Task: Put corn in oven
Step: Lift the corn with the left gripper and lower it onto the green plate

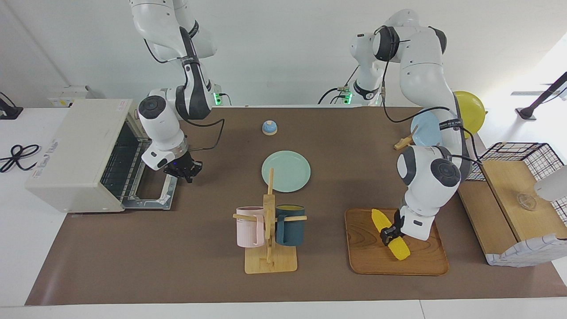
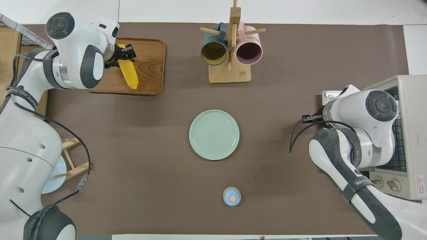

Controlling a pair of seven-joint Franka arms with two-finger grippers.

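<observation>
One corn (image 1: 390, 234) on tray (image 1: 363, 259), oven (image 1: 75, 155) open

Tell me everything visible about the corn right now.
The corn is a bright yellow cob, ribbed and tapered at one end. It lies flat and slantwise on the wooden tray toward the left arm's end of the table. The left tool is closing on its middle; it is not lifted yet.

Plain white wall (image 1: 283, 53) above a brown-topped table (image 1: 354, 146)
</observation>
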